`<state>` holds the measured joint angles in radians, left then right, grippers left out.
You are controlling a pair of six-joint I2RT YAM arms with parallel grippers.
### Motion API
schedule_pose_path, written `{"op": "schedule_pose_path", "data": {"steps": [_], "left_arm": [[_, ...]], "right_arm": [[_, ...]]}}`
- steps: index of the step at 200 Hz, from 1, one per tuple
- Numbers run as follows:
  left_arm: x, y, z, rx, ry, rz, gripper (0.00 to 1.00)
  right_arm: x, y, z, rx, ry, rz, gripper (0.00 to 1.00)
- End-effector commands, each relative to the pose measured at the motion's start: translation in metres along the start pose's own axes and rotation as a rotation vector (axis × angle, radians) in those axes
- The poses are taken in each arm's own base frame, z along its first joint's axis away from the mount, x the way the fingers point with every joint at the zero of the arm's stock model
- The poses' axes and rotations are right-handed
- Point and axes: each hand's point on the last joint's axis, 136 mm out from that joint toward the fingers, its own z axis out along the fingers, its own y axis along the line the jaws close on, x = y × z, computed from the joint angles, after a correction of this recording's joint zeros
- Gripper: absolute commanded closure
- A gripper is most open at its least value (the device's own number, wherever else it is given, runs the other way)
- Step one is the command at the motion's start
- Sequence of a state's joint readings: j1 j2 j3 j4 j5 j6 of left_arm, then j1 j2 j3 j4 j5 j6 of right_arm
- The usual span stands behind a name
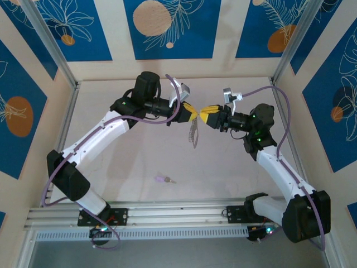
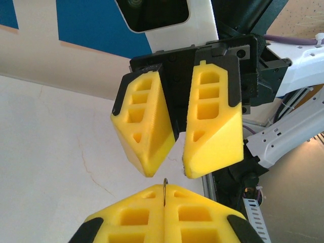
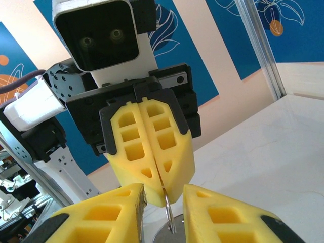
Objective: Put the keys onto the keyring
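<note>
Left end effector (image 1: 192, 113) clenched on keyring (image 3: 167, 206). Right end effector (image 1: 210, 118) released, jaws parted astride keyring. Purple key (image 1: 165, 180) on surface (image 1: 234, 173), well apart from both.

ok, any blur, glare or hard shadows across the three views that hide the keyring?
Top external: even light, soft shadows, no glare; the keyring is small but legible, as is the purple-headed key. Left wrist: sharp; the ring is a thin sliver above the shut left gripper. Right wrist: left gripper sharp, keyring's lower part out of focus.
</note>
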<state>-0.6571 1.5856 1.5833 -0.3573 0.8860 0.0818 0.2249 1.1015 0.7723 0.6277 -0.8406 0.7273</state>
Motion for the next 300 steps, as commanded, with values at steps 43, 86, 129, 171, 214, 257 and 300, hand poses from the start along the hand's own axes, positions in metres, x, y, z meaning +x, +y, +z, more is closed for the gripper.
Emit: {"op": "schedule_pose_path", "data": {"steps": [43, 86, 129, 171, 214, 257, 300], "left_arm": [[-0.021, -0.01, -0.002, 0.013, -0.037, 0.071, 1.0], [-0.023, -0.009, -0.001, 0.012, -0.042, 0.07, 1.0], [-0.021, -0.01, 0.001, 0.027, -0.042, 0.062, 1.0], [-0.024, -0.007, 0.003, 0.018, -0.068, 0.05, 0.9], [-0.028, 0.02, -0.013, -0.161, -0.165, 0.011, 0.36], [-0.03, 0.039, -0.048, -0.249, -0.389, -0.084, 0.33], [-0.024, 0.037, -0.037, -0.103, -0.481, -0.153, 0.5]], "right_arm": [[0.009, -0.01, -0.001, 0.017, -0.001, 0.011, 0.74], [0.011, -0.013, 0.0, 0.019, -0.003, 0.017, 0.79], [0.005, -0.015, 0.002, 0.016, -0.018, 0.015, 0.88], [0.002, -0.016, 0.006, -0.003, -0.02, 0.018, 1.0], [-0.006, -0.034, -0.001, 0.045, -0.092, 0.041, 1.0], [-0.013, -0.039, -0.004, 0.064, -0.166, 0.041, 1.0], [-0.023, -0.037, -0.006, 0.068, -0.223, 0.022, 1.0]]}}
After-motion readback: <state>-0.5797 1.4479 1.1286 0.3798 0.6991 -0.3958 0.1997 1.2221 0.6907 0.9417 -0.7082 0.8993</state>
